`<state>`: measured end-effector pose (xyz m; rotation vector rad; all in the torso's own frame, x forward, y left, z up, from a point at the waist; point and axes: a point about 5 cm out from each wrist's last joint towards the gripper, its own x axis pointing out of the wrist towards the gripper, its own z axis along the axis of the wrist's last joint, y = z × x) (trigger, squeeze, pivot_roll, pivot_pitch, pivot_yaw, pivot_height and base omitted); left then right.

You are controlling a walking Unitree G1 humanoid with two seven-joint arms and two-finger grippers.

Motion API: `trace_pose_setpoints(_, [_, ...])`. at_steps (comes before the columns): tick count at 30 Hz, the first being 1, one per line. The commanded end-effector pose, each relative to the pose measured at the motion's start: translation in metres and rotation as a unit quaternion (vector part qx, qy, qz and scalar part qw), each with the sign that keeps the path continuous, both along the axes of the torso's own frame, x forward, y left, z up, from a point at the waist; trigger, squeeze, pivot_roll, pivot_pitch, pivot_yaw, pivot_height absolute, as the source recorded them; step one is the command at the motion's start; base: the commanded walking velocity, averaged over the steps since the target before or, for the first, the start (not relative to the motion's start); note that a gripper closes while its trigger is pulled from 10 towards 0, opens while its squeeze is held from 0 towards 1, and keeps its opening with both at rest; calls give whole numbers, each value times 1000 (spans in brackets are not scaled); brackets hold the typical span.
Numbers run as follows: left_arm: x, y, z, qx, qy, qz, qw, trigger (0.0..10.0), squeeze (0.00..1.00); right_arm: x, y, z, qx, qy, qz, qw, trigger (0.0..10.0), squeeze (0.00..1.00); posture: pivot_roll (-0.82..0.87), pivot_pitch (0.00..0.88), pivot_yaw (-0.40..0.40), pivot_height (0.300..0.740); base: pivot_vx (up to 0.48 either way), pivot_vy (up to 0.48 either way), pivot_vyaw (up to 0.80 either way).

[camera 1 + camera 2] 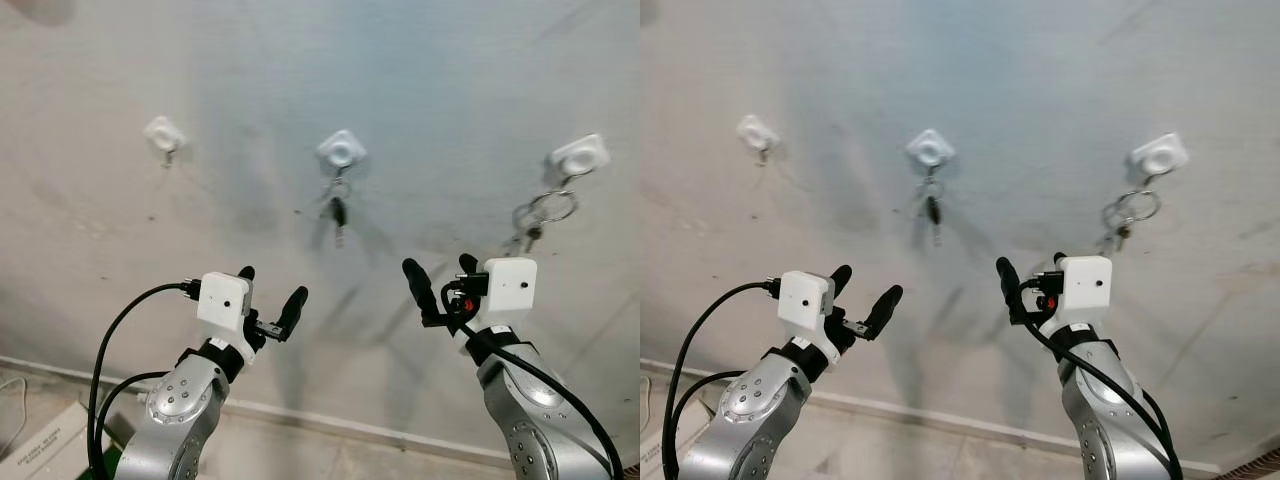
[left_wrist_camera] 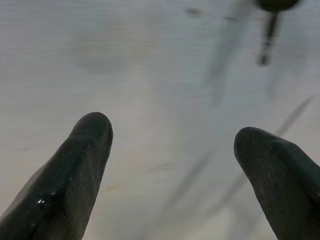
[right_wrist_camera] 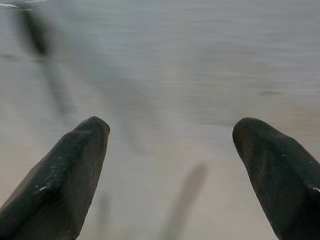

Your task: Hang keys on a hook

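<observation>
In the left wrist view the key [image 2: 270,27] is blurred and cut off at the picture's edge; the keys [image 1: 532,222] under the right hook are too small to count.

Probably a home hallway: a plain pale wall [image 1: 420,70] with three white stick-on hooks [image 1: 342,150] in a row, and a white baseboard [image 1: 330,420] below them.

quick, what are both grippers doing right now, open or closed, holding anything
Left gripper: open, holding nothing, raised toward the wall.
Right gripper: open, holding nothing, raised toward the wall.
</observation>
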<state>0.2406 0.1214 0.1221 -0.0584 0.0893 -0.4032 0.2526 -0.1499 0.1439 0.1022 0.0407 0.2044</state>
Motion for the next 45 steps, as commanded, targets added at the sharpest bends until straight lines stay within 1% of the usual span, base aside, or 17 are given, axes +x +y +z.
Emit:
trace_pose_setpoints(1, [1,4,-1,9,4,8,1000,10000,0,2,4,0,1,1,9,1000,10000,0,-54,0,90,740,0,469,0])
trace_pose_setpoints(10, [1,3,-3,13,7,4,1000,10000,0,3,5,0,1,1,0,1000,10000,0,-56,0,94,740,0,467,0])
trace_pose_setpoints(14, [2,3,-2,25,-4,0,1000,10000,0,4,7,0,5,0,7,1000,10000,0,-56,0,95,740,0,0,0])
trace_pose_setpoints(22, [2,1,-4,20,2,0,1000,10000,0,6,6,-1,9,4,1,1000,10000,0,-55,0,96,740,0,0,0])
trace_pose_setpoints(30, [3,1,-4,22,-1,-3,1000,10000,0,7,9,-1,-14,-4,5,1000,10000,0,-58,0,98,740,0,0,0])
trace_pose_setpoints(36, [4,0,-3,20,-2,-3,1000,10000,0,10,3,2,-18,-20,-13,1000,10000,0,-62,0,98,740,0,0,0])
trace_pose_setpoints(37, [4,-1,-3,20,-2,-4,1000,10000,0,11,2,-1,-30,-8,-17,999,10000,0,-67,0,101,740,0,0,0])
trace_pose_setpoints(39, [4,-2,-3,20,-2,-5,1000,10000,0,11,1,-1,-34,-3,-18,999,10000,0,-67,0,101,740,0,0,0])
trace_pose_setpoints(42, [5,-1,-3,21,-3,-6,1000,10000,0,10,1,-1,-22,2,-18,1000,10000,0,-65,0,102,740,0,0,0])
trace_pose_setpoints(43, [5,-1,-3,21,-4,-6,1000,10000,0,10,1,-1,-3,2,-21,1000,10000,0,-62,0,103,740,0,0,0])
trace_pose_setpoints(45, [5,-1,-2,21,-4,-6,1000,10000,0,10,0,-1,5,1,-25,1000,10000,0,-62,0,103,740,0,0,0])
